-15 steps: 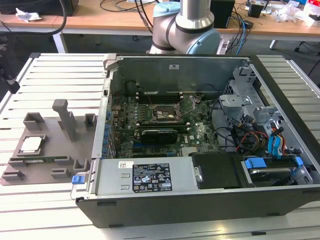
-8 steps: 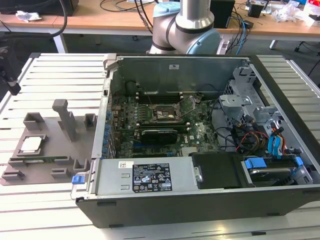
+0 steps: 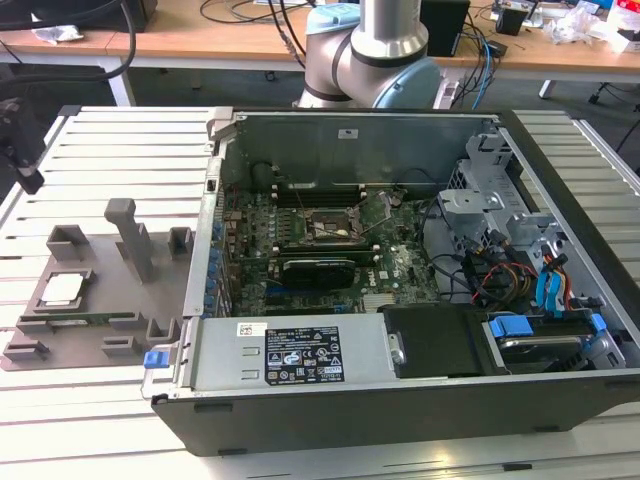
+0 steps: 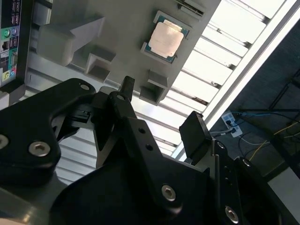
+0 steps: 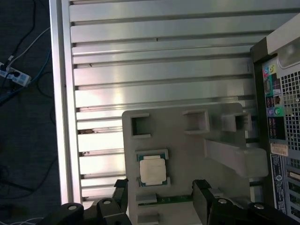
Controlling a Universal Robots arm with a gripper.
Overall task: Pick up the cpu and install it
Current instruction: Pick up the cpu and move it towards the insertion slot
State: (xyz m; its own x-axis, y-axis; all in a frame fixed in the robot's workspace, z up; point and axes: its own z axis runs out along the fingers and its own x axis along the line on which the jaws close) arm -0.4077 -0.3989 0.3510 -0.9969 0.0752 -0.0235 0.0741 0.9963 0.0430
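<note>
The cpu (image 3: pixel 62 289) is a small square chip with a pale metal top. It lies flat in a recess of the grey holder plate (image 3: pixel 95 300), at the exterior view's left of the open computer case (image 3: pixel 400 400). Both wrist views show the cpu (image 4: pixel 165 40) (image 5: pixel 152 169) lying free. My gripper (image 4: pixel 161 110) (image 5: pixel 161 192) hangs above the holder plate, open, its black fingers wide apart with nothing between them. On the motherboard, the open socket (image 3: pixel 335 228) is bare.
Grey posts and brackets (image 3: pixel 130 240) stand up from the holder plate close to the cpu. The slatted aluminium table (image 3: pixel 130 150) ends just beyond the plate (image 5: pixel 63 140). Inside the case are a black card (image 3: pixel 318 268), drive cages and cables (image 3: pixel 510 270).
</note>
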